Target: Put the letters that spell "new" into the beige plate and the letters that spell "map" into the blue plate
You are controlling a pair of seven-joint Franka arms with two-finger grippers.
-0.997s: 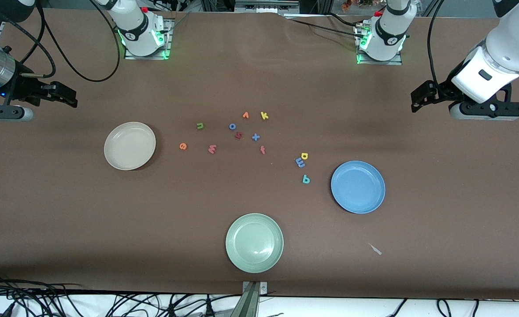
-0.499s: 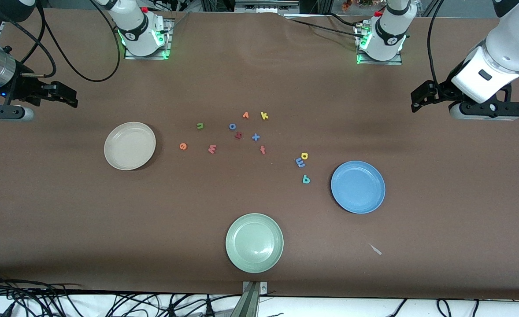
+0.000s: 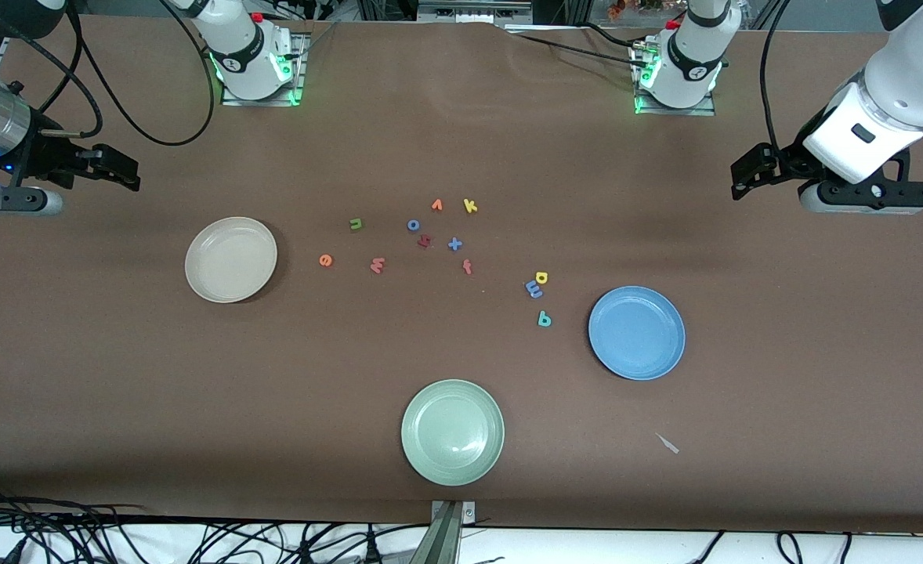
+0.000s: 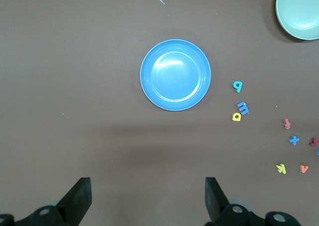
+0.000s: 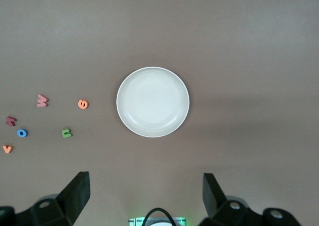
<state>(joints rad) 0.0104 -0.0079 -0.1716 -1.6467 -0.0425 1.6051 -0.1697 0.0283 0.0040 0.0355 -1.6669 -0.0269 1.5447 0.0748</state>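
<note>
On the brown bench [image 3: 117, 376] we see the "new" letters [image 3: 356, 225] at the beige plate's [image 3: 230, 259] three o'clock, "map" letters [image 3: 534, 290] at the blue plate's [image 3: 636, 332] nine o'clock; light, soft foam, we judge, best pinched edgewise; left end effector [image 4: 147, 198] and right end effector [image 5: 144, 196] both released, hanging over bare bench.

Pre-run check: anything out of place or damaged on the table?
One stray: a small pale scrap lies on the table, nearer the front camera than the blue plate. It belongs to no letter or plate. The plates look undamaged.
</note>
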